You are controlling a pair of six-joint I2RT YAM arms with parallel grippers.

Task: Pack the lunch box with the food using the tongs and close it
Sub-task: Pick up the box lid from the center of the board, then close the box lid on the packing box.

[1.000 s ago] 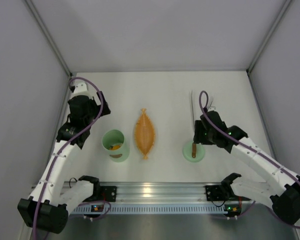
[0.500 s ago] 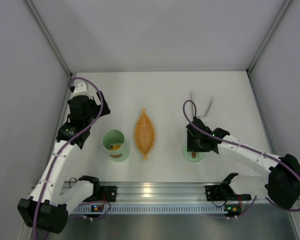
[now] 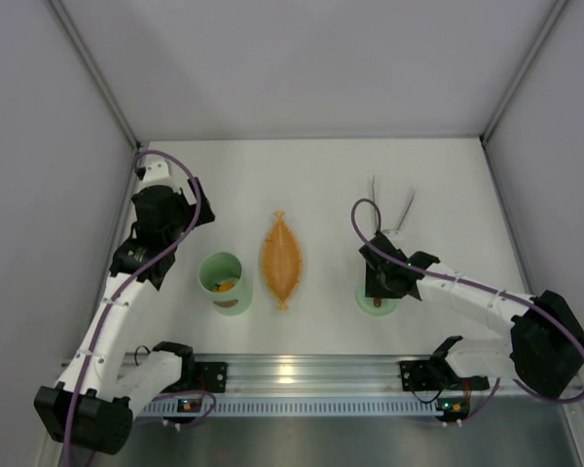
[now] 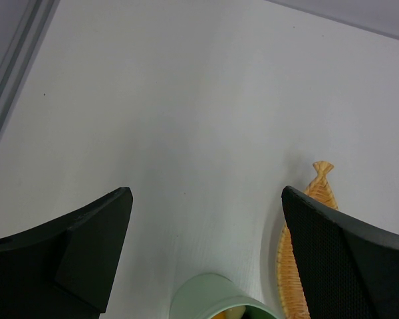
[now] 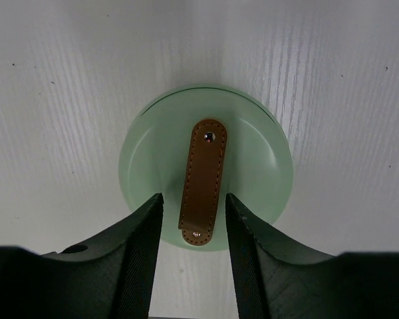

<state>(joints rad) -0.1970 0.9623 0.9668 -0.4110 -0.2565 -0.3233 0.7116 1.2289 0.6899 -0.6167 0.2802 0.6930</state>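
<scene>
The pale green lunch box [image 3: 222, 280] stands open at the left, with orange and cream food [image 3: 226, 285] inside. My left gripper [image 3: 180, 214] hovers behind it, open and empty; the lunch box rim [image 4: 209, 296] shows between its fingers. The flat green lid [image 5: 253, 159] lies on the table at the right. My right gripper [image 5: 194, 197] is low over the lid, its fingers on either side of the brown handle [image 5: 203, 179] with a thin gap on each side. The silver tongs [image 3: 408, 206] lie on the table behind the right arm.
An orange leaf-shaped dish [image 3: 280, 258] lies between the lunch box and the lid [image 3: 368, 300]; its edge [image 4: 289, 279] shows by my left gripper's right finger. White walls close the table at the left, right and back.
My right gripper has moved left and down over the lid, and its jaws have narrowed around the handle. The tongs are now uncovered. The left arm has not moved.
</scene>
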